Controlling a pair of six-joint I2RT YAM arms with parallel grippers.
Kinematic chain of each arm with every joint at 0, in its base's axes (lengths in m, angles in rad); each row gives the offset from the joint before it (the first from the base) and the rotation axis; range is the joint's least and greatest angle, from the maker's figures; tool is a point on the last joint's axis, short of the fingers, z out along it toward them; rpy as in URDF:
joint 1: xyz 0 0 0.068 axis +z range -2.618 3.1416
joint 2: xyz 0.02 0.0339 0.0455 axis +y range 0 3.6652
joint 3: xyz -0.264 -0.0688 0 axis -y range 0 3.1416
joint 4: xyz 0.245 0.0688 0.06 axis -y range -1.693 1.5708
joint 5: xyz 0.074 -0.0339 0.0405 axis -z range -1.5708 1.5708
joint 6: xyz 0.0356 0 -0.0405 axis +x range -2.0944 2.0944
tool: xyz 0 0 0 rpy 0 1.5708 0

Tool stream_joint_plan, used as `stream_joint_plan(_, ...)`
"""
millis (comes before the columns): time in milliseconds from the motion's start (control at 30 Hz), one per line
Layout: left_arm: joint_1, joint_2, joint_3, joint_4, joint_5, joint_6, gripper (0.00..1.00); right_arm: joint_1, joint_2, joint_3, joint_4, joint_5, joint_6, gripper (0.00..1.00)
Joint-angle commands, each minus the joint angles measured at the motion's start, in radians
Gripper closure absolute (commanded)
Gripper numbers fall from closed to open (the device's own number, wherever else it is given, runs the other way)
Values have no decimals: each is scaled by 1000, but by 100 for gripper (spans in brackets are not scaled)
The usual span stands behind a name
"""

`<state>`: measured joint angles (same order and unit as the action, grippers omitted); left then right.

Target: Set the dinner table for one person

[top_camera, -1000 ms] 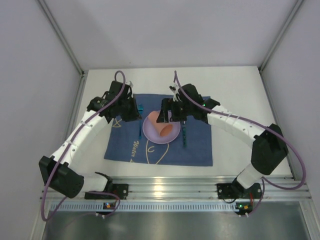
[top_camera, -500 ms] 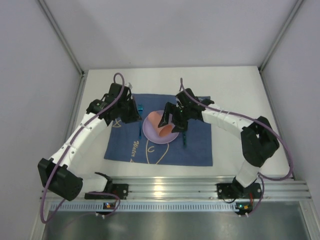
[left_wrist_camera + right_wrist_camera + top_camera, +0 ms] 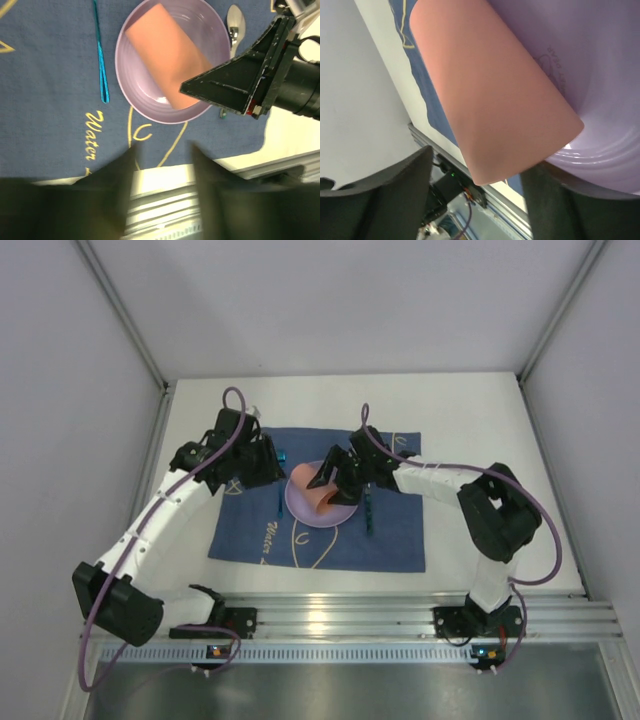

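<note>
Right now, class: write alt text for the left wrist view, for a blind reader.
An orange cup lies in a lilac bowl on a blue cloth mat, the right gripper over one end. A teal utensil and a spoon flank the bowl.

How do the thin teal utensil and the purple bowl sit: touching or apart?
Apart. The left wrist view shows a strip of blue mat between the thin teal utensil and the rim of the purple bowl.

Robot lab test cell: bare white panel walls (image 3: 340,300); left arm (image 3: 165,510), right arm (image 3: 440,478) bolted to aluminium rail (image 3: 340,612).
</note>
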<state>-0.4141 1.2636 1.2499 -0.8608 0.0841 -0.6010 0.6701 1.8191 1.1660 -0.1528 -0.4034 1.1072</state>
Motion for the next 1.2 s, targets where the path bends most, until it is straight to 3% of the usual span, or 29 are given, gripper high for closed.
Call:
stream_joint_plan(0,3,-49,-1,8,-67,-19,31,8,-44,-11,134,87,66,35)
stream_joint_plan(67,5,-62,-6,3,-133,-26,3,9,-40,-14,145,133,66,53)
stream_joint_plan(100,5,-78,-6,3,-150,-32,2,11,-32,-6,145,144,66,68)
stream_joint_plan(167,5,-90,-6,2,-188,-31,2,9,-5,20,145,164,68,81)
stream_joint_plan(200,6,-98,-6,-3,-196,-28,2,9,6,33,145,166,63,97)
stream_joint_plan(233,6,-102,-4,-6,-204,-25,2,9,15,65,145,170,57,100)
stream_joint_plan(300,8,-110,-4,-15,-214,-16,2,8,25,109,122,182,10,100)
stream_joint_plan(400,11,-122,-7,-35,-231,-10,2,3,6,297,-110,251,-155,100)
stream_joint_plan(500,12,-151,-39,-26,-238,-8,2,-24,26,679,-437,319,-339,100)
stream_joint_plan(533,12,-161,-52,-21,-236,-9,2,-36,55,754,-605,360,-378,100)
stream_joint_plan(733,15,-214,-121,17,-213,-20,2,-208,205,1176,-1065,442,-650,100)
stream_joint_plan(767,15,-220,-130,28,-208,-23,2,-255,267,1202,-1173,448,-677,100)
stream_joint_plan(867,15,-236,-159,54,-199,-39,2,-319,341,1192,-1267,433,-765,100)
stream_joint_plan(933,15,-244,-178,62,-195,-46,2,-334,344,1077,-1234,390,-796,100)
stream_joint_plan(1167,15,-265,-221,97,-185,-71,2,-336,439,1124,-1245,426,-819,100)
